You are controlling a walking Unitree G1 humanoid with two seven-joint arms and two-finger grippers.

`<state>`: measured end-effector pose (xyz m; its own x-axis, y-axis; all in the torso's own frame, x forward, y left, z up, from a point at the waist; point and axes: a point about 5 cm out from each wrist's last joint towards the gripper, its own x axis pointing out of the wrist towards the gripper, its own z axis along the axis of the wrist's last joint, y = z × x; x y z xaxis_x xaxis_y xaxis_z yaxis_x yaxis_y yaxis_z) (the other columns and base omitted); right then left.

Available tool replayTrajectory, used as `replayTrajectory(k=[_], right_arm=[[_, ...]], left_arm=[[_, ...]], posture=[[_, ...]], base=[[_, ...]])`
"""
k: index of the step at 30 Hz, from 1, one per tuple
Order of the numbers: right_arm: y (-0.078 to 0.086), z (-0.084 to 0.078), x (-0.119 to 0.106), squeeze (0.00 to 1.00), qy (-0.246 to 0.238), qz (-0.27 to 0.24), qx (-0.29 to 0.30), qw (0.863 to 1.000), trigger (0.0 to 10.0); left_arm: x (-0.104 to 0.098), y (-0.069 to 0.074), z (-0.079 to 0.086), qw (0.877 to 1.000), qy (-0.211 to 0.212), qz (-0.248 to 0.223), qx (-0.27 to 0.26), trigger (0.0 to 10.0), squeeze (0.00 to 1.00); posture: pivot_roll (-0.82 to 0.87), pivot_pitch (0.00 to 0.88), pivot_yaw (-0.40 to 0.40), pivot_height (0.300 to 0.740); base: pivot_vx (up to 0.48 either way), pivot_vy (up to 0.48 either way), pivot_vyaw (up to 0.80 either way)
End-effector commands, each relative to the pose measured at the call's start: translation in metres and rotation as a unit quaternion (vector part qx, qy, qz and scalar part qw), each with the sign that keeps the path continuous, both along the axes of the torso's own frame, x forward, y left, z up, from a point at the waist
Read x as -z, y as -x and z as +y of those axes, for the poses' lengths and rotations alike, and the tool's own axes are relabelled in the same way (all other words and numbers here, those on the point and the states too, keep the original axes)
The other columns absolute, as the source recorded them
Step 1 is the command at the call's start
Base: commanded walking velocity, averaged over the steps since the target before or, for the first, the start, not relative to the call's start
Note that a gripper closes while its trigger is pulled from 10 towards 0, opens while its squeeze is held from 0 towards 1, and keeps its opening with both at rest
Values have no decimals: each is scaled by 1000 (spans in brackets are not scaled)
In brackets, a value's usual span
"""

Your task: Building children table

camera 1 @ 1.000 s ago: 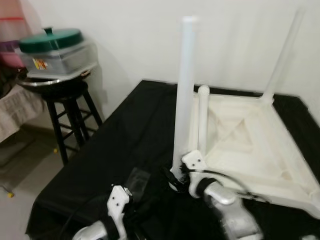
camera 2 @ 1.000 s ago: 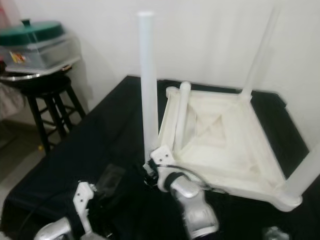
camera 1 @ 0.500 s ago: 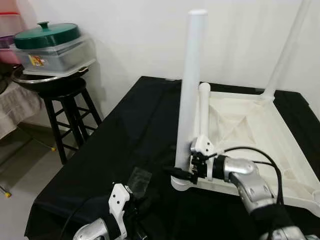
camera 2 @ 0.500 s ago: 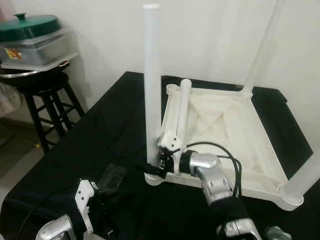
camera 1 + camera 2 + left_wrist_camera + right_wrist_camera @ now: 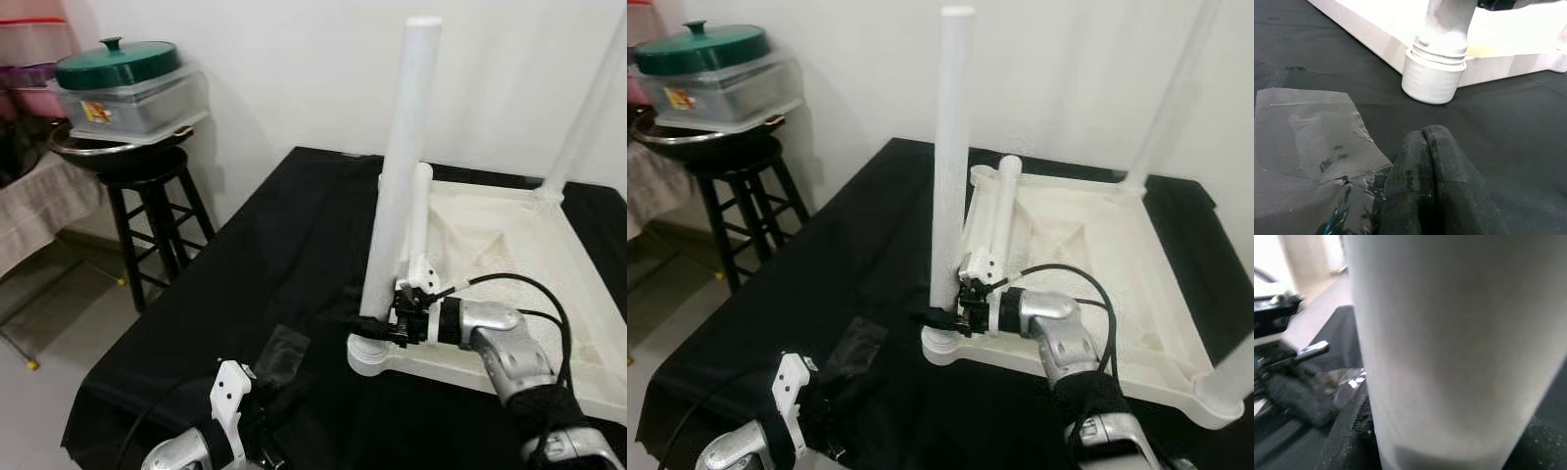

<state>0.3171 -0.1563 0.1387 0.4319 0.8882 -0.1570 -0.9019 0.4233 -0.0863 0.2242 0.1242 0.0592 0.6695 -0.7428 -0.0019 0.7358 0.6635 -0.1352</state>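
Note:
A white children's table (image 5: 509, 245) lies upside down on a black cloth. One white leg (image 5: 402, 176) stands upright in the near-left corner socket (image 5: 1435, 78). My right gripper (image 5: 376, 327) is shut on this leg just above the socket, and the leg (image 5: 1449, 342) looms close in the right wrist view. A loose leg (image 5: 420, 211) lies on the table's underside behind it. Another leg (image 5: 578, 117) stands at the far corner. My left gripper (image 5: 1426, 134) is shut on nothing and hovers low over the cloth, short of the socket.
A clear plastic wrapper (image 5: 1303, 132) lies on the cloth beside my left gripper. A black stool (image 5: 147, 196) at the left carries a pan and a lidded container (image 5: 122, 88). The white wall stands close behind the table. The cloth's edge (image 5: 147, 323) drops off at the left.
My right arm has risen and now reaches in from the right, its gripper still at the leg's base. The camera has shifted. My left arm has stayed low.

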Motion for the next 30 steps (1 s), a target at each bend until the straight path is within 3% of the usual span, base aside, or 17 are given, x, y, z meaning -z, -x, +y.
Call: replayTrajectory(k=[1,2,3,4,6,11,15,16,17,19,20,21,22,25,26,27,30], right_arm=[[9,17,50,0,73,39,144,986,0],[9,17,50,0,73,39,144,986,0],[10,25,63,0,74,34,281,956,0],[27,41,80,0,35,85,366,926,0],[46,61,92,0,-4,118,424,898,0],[43,66,88,0,-8,107,410,906,0],[34,56,82,0,12,84,400,913,0],[32,51,80,0,20,78,392,916,10000],[28,48,74,361,12,71,376,924,10000],[27,47,69,361,6,64,368,927,10000],[24,50,55,1000,-26,47,322,945,10000],[24,50,55,1000,-26,47,322,945,10000],[24,52,19,1000,-78,0,189,979,10000],[25,49,7,1000,-66,-27,135,988,10000],[25,44,2,800,-49,-39,107,992,10000],[23,37,0,0,-25,-45,78,996,10000],[18,27,-2,0,5,-52,47,998,10000]], left_arm=[[0,2,1,1000,0,-3,3,10000,0],[0,2,1,1000,0,-3,3,10000,0],[0,2,2,1000,0,-4,2,10000,0],[0,2,2,1000,1,-4,2,10000,0],[0,1,3,1000,1,-4,1,10000,0],[1,-1,4,1000,1,-1,4,10000,0],[1,-2,4,1000,3,3,11,10000,0],[1,-3,4,1000,4,3,12,10000,0],[2,-3,4,1000,4,2,11,10000,0],[2,-3,4,1000,4,1,10,10000,0],[2,-3,4,1000,4,1,9,10000,0],[2,-3,4,1000,4,1,9,10000,0],[2,-4,3,1000,7,2,8,10000,0],[2,-5,2,1000,8,2,8,10000,0],[2,-5,2,1000,8,3,9,10000,0],[2,-5,1,1000,8,3,10,10000,0],[2,-6,0,1000,8,3,11,10000,0]], posture=[[20,0,-24,740],[20,0,-24,740],[19,0,-26,740],[25,0,-24,740],[1,0,-3,740],[-22,0,21,740],[-28,0,13,740],[-27,0,11,740],[-26,0,10,740],[-26,0,10,740],[-23,0,8,740],[-23,0,8,740],[-23,0,8,740],[-23,0,8,740],[-22,0,6,740],[-20,0,4,740],[-14,0,1,740]], base=[[0,0,0],[0,0,0],[0,0,0],[0,0,0],[0,0,0],[0,0,0],[0,0,0],[0,0,0],[0,0,0],[0,0,0],[0,0,0],[0,0,0],[0,0,0],[0,0,0],[0,0,0],[0,0,0],[0,0,0]])
